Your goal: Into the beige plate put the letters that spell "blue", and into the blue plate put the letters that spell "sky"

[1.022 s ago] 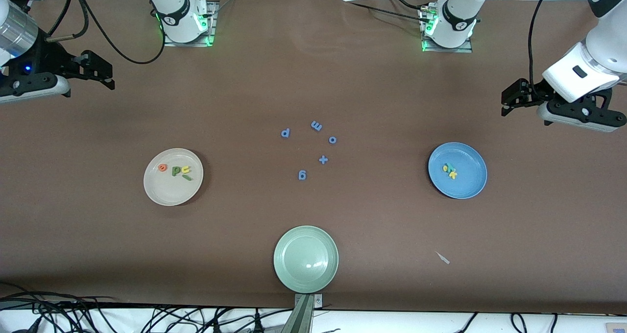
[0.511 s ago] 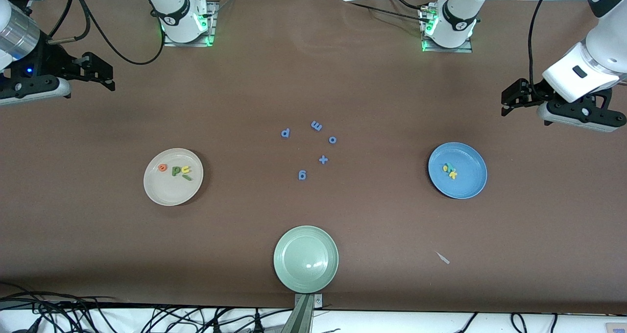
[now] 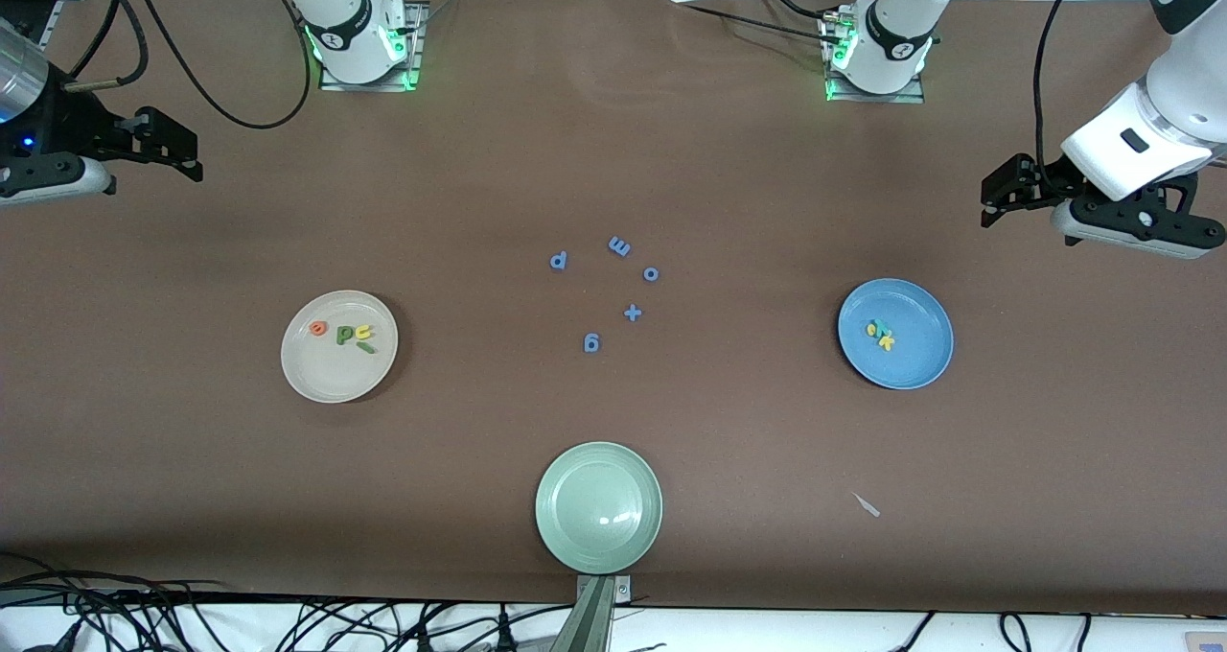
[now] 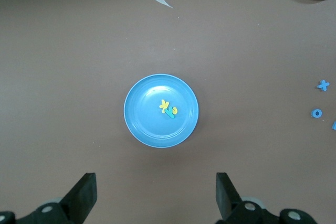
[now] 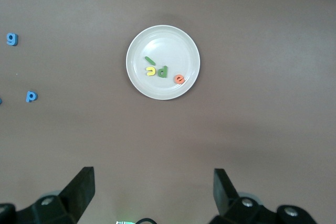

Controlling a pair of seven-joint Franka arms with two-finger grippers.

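both grippers' fingers (image 4: 84, 195) spread, letters in beige plate (image 3: 312, 379) and blue plate (image 3: 911, 369).

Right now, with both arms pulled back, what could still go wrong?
1. The sky letters lie piled together in the blue plate, so a check might miscount them.
2. The blue letters lie loose mid-table; an arm sweeping low could scatter them.
3. The orange e lies nearest the rim of the beige plate; a nudge might tip it out.
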